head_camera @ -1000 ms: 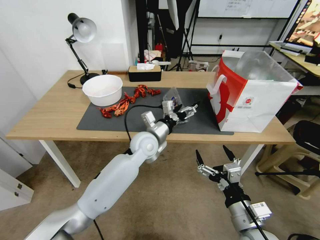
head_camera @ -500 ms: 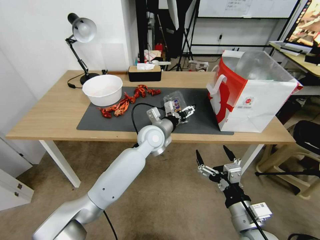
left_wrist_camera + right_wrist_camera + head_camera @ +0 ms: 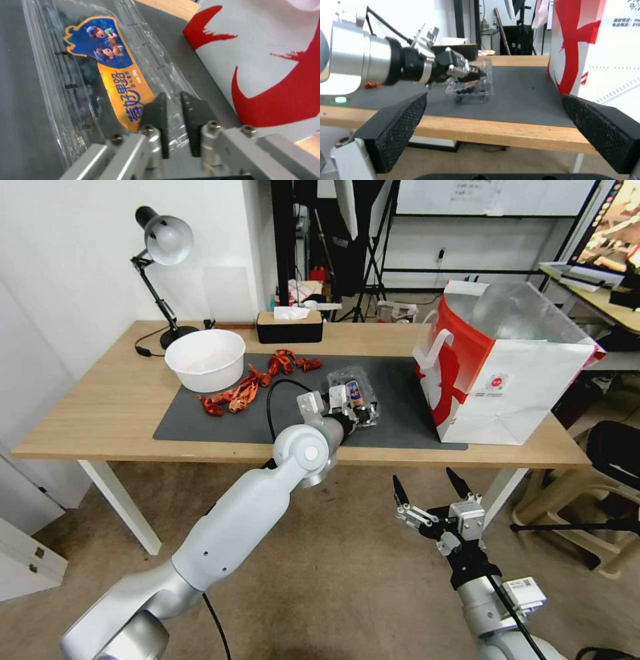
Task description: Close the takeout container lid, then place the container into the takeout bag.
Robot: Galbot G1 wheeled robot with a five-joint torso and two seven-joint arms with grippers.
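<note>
- Since the takeout container on the grey mat, near the takeout bag, looks thin, light and springy, I judge its rim the safest hold.
- My left gripper is nearly closed, pinching the lid at its edge.
- My right gripper hangs wide open in front of the table.

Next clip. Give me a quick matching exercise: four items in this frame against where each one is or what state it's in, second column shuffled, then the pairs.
Items:
1. lid
2. bag
3. right tool
4. bowl

Places or states:
A. open, in front of the table edge
B. pinched at its edge by the left tool
C. standing at the mat's right end
D. at the mat's left end, by the lamp

Pairs: 1-B, 2-C, 3-A, 4-D
</note>
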